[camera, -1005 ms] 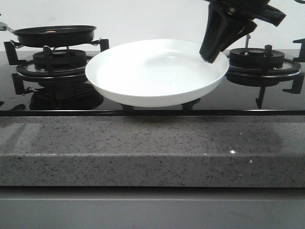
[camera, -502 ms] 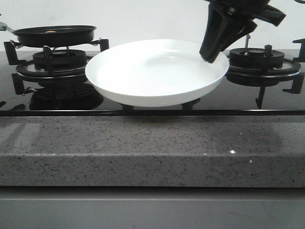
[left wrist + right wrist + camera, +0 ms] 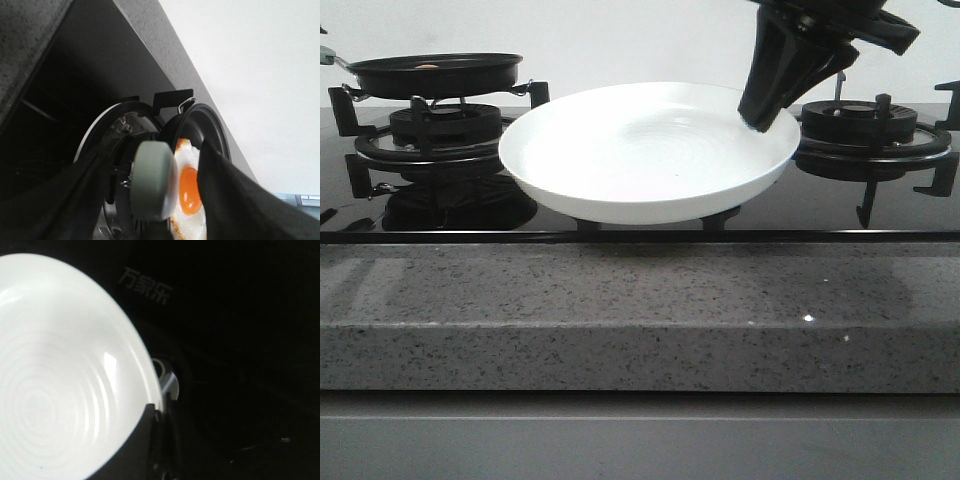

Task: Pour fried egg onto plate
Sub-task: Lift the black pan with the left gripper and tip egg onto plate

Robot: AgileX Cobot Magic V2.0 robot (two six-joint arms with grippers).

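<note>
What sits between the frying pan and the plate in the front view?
Only the left burner's black grate prong over bare cooktop glass; frying pan and plate stand apart in the front view.

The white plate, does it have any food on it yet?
Empty. The plate shows only bare white ridges in both views, and the fried egg lies in the frying pan.

The fried egg (image 3: 187, 192) runs off the frame's bottom edge, partly behind a blurred pale handle (image 3: 152, 180). At far left, the frying pan (image 3: 435, 72) hides it almost wholly.
</note>
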